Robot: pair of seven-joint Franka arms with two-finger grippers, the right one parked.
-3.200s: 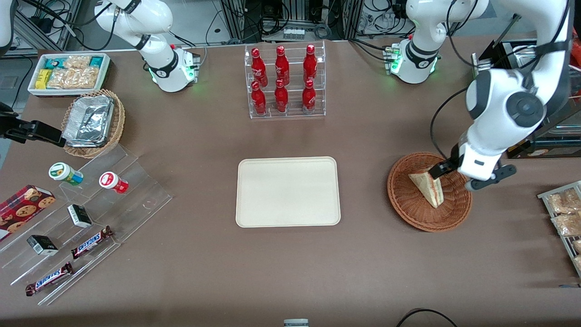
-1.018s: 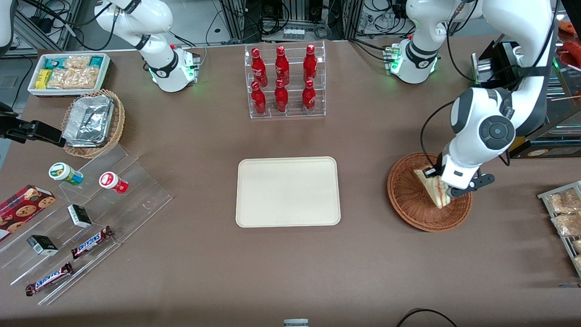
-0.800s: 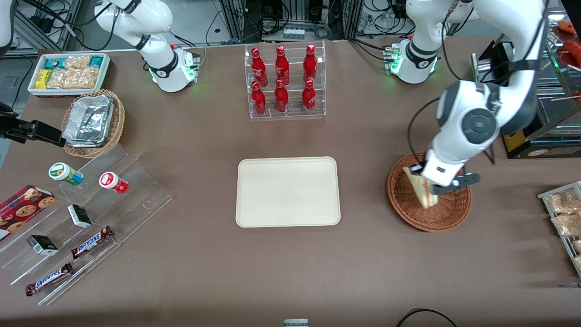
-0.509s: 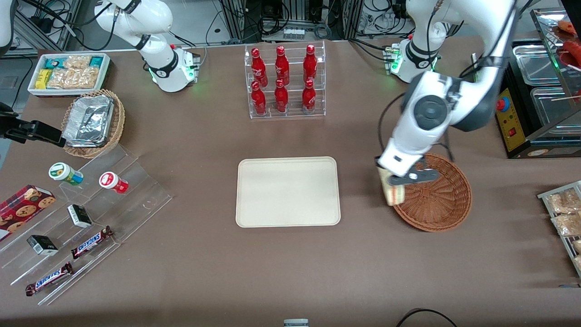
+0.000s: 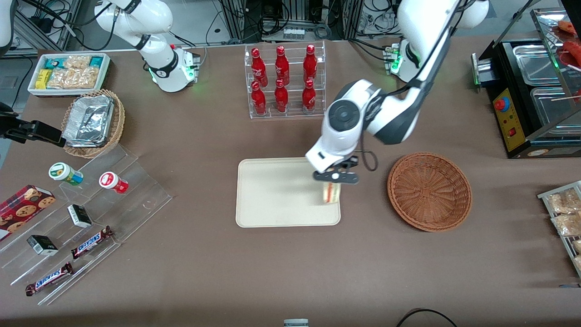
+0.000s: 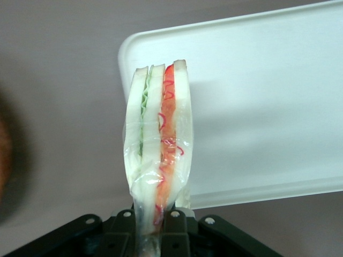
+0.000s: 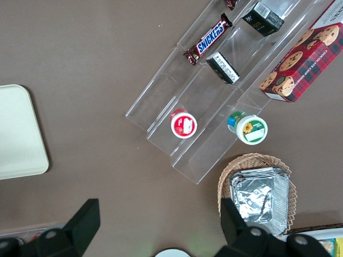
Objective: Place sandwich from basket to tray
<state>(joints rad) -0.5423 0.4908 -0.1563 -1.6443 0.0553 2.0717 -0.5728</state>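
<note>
Over tray (image 5: 272, 190), jaws pinching sandwich (image 5: 331, 193)

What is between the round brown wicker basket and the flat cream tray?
Only bare brown table, seen in the front view, between the woven basket and tray. The gripper hangs over the tray's edge, holding the wrapped triangular sandwich.
</note>
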